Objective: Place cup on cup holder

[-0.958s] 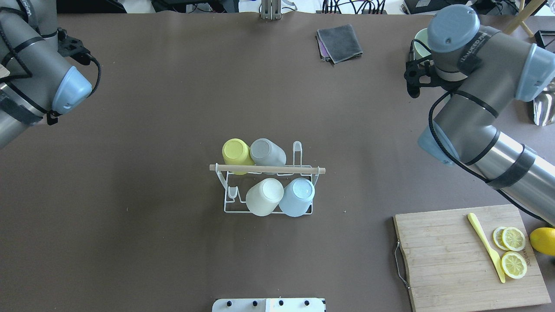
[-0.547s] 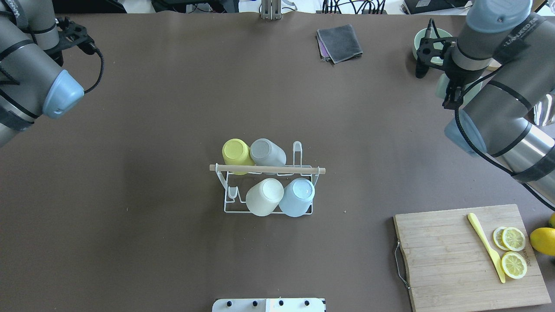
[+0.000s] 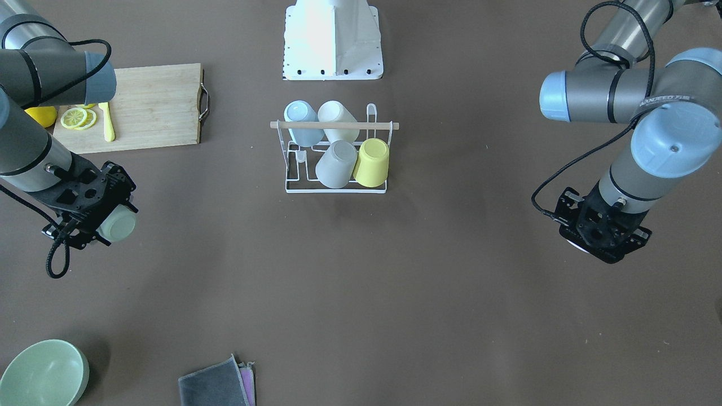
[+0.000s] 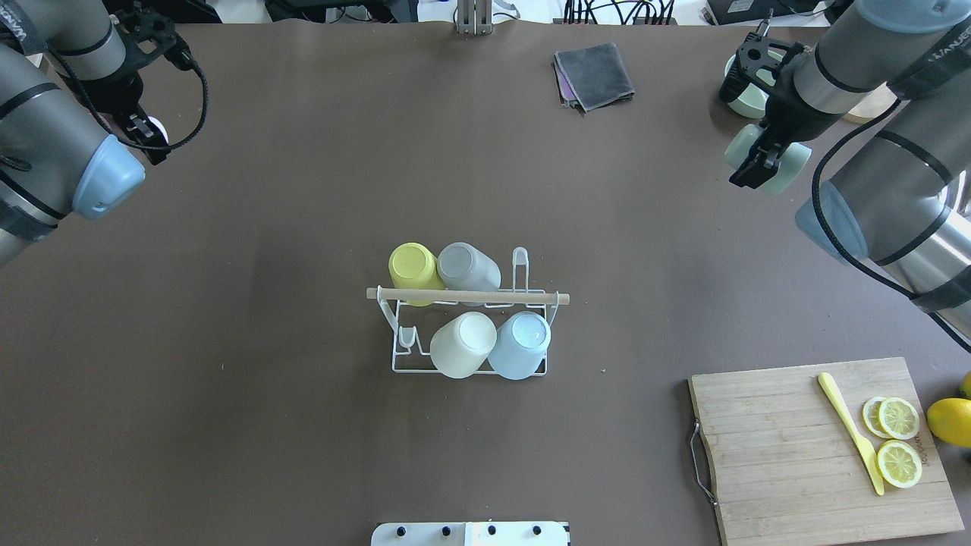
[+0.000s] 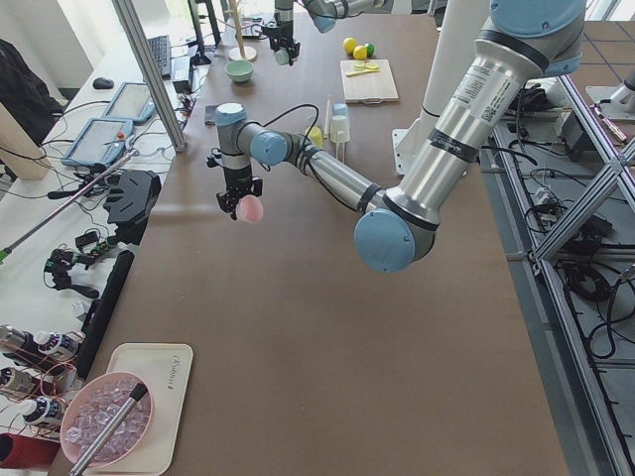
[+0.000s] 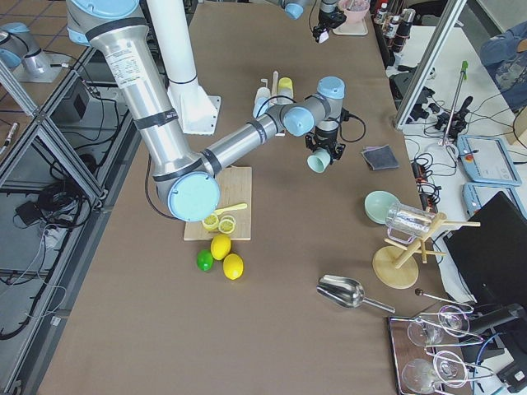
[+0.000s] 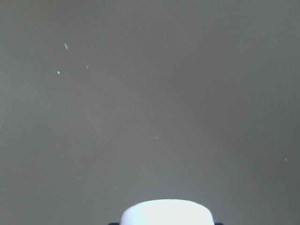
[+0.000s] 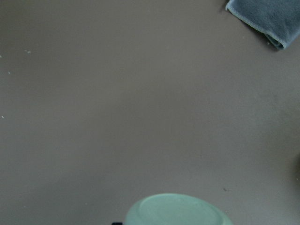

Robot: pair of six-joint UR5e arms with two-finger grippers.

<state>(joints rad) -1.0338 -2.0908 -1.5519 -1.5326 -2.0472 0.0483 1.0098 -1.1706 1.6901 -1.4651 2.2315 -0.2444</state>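
The cup holder (image 4: 466,296) is a white wire rack with a wooden rod, at mid-table; it also shows in the front view (image 3: 333,125). It carries a yellow cup (image 4: 413,267), a grey cup (image 4: 464,265), a cream cup (image 4: 461,345) and a blue cup (image 4: 520,345). One peg at its back right and one at its front left are bare. My right gripper (image 4: 766,155) is shut on a pale green cup (image 4: 793,163), held above the table at the far right. My left gripper (image 4: 144,133) is shut on a pale pink cup (image 5: 250,208) at the far left.
A green bowl (image 3: 42,372) and a folded grey cloth (image 4: 595,74) lie at the far edge. A wooden cutting board (image 4: 796,447) with a yellow knife and lemon slices sits at the near right, with a lemon (image 4: 952,421) beside it.
The right wrist has swung out from over the bowl, and the green cup now shows in the gripper. The left wrist has moved toward the far edge and to the right.
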